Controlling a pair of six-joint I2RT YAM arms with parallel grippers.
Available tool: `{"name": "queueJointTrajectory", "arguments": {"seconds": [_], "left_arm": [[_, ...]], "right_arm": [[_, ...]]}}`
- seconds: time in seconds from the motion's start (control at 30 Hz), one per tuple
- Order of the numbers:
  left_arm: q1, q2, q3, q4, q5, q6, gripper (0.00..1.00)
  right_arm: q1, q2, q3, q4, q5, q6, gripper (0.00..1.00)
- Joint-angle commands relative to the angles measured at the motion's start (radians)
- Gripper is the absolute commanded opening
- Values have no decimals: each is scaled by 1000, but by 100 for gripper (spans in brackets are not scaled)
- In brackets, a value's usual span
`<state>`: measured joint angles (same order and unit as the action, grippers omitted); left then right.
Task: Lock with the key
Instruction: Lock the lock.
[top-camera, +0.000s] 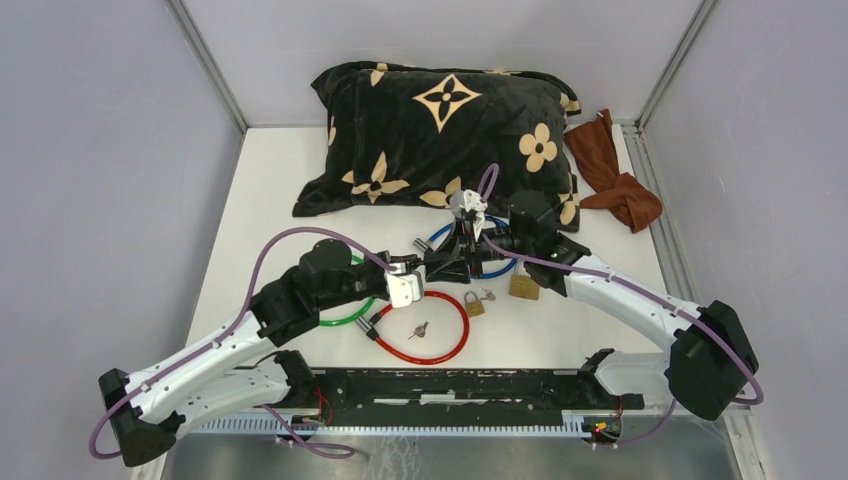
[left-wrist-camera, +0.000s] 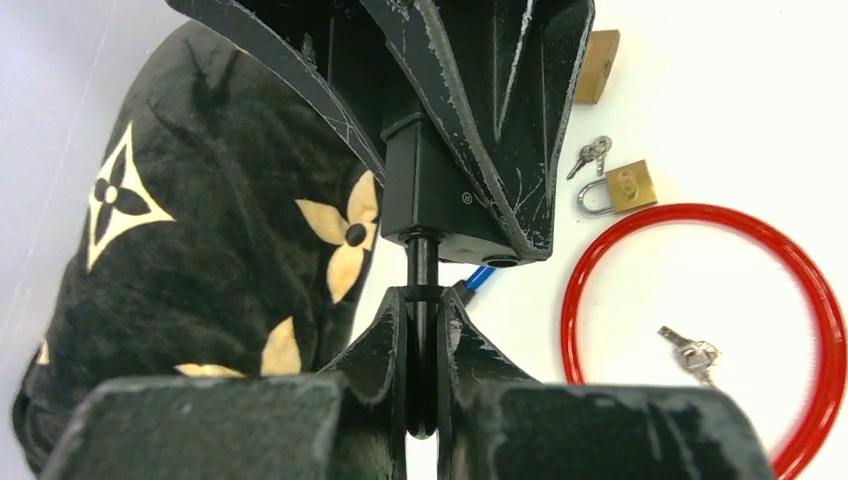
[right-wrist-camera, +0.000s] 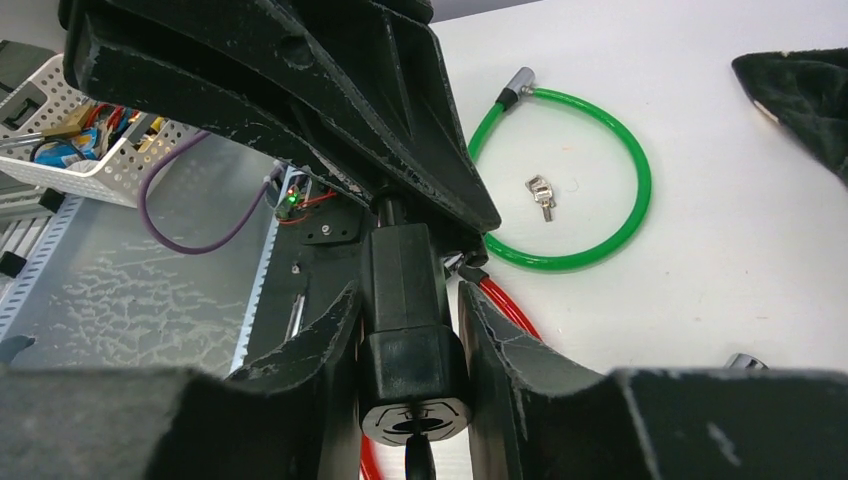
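A black lock body (right-wrist-camera: 413, 370) is held above the table's middle. My right gripper (right-wrist-camera: 408, 292) is shut on this body, one finger on each side. A black-headed key (right-wrist-camera: 419, 455) sits in the keyhole on the body's end face. My left gripper (left-wrist-camera: 422, 300) is shut on the key's head (left-wrist-camera: 422, 360), whose shaft runs up into the lock body (left-wrist-camera: 430, 190). In the top view the left gripper (top-camera: 414, 261) and right gripper (top-camera: 482, 250) meet tip to tip in front of the pillow.
A black flowered pillow (top-camera: 440, 135) lies behind and a brown cloth (top-camera: 615, 175) at the back right. A red cable lock (top-camera: 462, 325) rings a loose key (top-camera: 418, 329). A green cable lock (right-wrist-camera: 565, 262), a small brass padlock (top-camera: 474, 303) and a larger one (top-camera: 523, 287) lie nearby.
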<state>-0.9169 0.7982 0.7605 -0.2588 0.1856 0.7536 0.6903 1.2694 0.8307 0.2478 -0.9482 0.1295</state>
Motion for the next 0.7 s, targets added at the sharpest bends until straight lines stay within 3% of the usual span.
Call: {"name": "queueJointTrajectory", "arguments": {"seconds": [0.0,0.1,0.13,0.17,0.37,0.57,0.67], "left_arm": [[-3,-18,57,76,15,-186,12],[-1,-34,34,20,86,-313,65],[3,-43,22,7,109,-351,92],[8,-54,8,-3,126,-389,99],[95,-113,-37,19,248,-565,99],[209,-208,-108,165,465,-747,73],[248,-223,-126,242,482,-817,67]], "right_arm": [[1,-62,50,8,94,-11,0],[-5,-104,36,14,131,-7,0],[-6,-116,31,14,134,-3,0],[-7,-126,26,13,136,2,0],[-8,-183,0,8,115,19,0],[-6,-222,-26,13,54,-7,0],[3,-207,-5,1,30,-18,0]]}}
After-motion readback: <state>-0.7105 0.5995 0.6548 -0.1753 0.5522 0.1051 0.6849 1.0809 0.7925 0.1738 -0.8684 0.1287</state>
